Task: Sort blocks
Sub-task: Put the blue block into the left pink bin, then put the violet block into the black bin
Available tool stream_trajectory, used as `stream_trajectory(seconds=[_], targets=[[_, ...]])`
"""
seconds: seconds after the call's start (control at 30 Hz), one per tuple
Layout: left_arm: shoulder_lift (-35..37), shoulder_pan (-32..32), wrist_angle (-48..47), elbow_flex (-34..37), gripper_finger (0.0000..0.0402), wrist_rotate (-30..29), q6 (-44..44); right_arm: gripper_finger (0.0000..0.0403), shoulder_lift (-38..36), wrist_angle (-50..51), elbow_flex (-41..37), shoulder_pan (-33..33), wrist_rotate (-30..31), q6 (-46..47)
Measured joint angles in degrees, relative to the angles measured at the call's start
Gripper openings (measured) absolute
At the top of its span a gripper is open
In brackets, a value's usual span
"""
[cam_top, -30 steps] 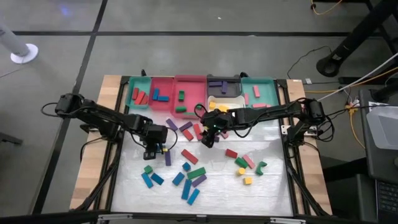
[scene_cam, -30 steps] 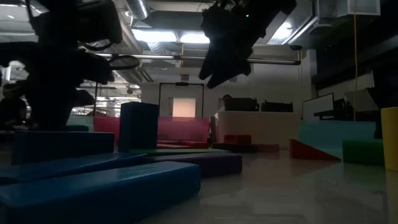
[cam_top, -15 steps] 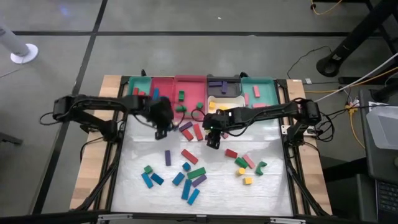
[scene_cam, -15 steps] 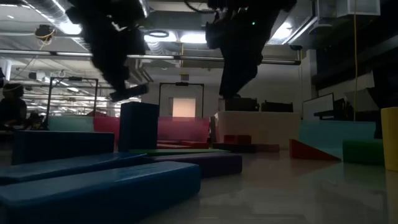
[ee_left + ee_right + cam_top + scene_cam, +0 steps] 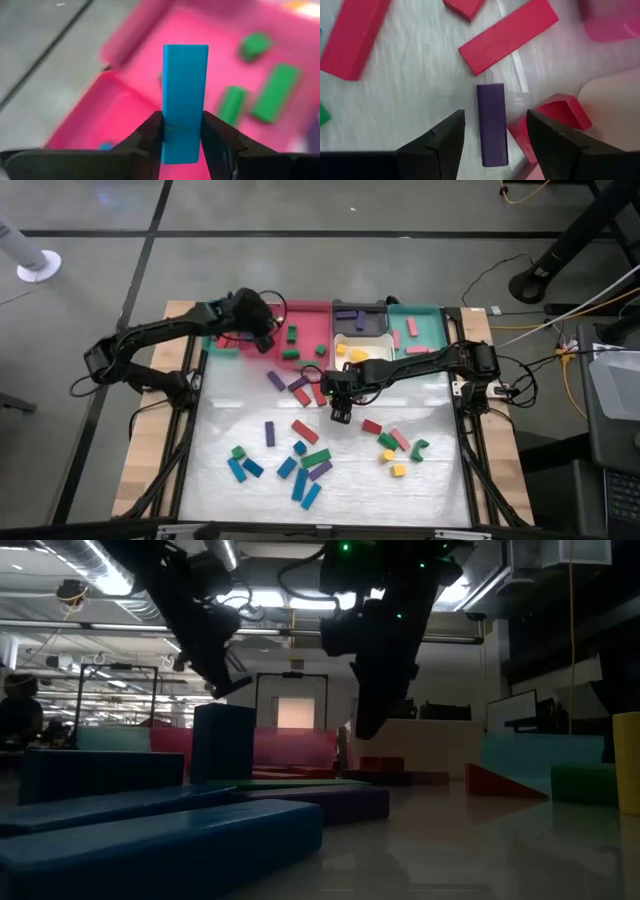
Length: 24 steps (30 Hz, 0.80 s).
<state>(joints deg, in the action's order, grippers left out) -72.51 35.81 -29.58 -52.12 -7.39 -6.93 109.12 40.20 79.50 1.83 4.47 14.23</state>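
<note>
The left gripper pinches a blue block over the pink tray. The right gripper gapes around a purple block on the table — light, rigid, smooth; best gripped across its long flat sides.

Left arm reaches to the upper left of centre in the high view, left gripper with fingers pinched on something between them. Right arm stretches in from the right to mid-frame, right gripper pointing down, fingers spread apart.
</note>
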Motion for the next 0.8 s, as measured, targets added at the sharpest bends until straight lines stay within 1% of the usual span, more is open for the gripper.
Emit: stream_trajectory(seconds=[0.13,0.3,0.53,0.8], targets=[[0.0,4.3,0.0,0.0,0.0118,-1.1,-3.9,0.0214,0.4,-1.0,0.0,0.0,0.0,0.0],[0.0,7.1,0.0,0.0,0.0141,-1.9,-5.0,0.0214,0.8,-2.0,0.0,0.0,0.0,0.0],[0.0,7.8,0.0,0.0,0.0182,-2.3,-4.9,0.0214,0.8,-2.9,0.0,0.0,1.0,-1.8],[0.0,7.8,0.0,0.1,0.0191,-2.2,-4.9,0.0214,5.1,-3.7,0.0,-0.1,0.3,-2.8]])
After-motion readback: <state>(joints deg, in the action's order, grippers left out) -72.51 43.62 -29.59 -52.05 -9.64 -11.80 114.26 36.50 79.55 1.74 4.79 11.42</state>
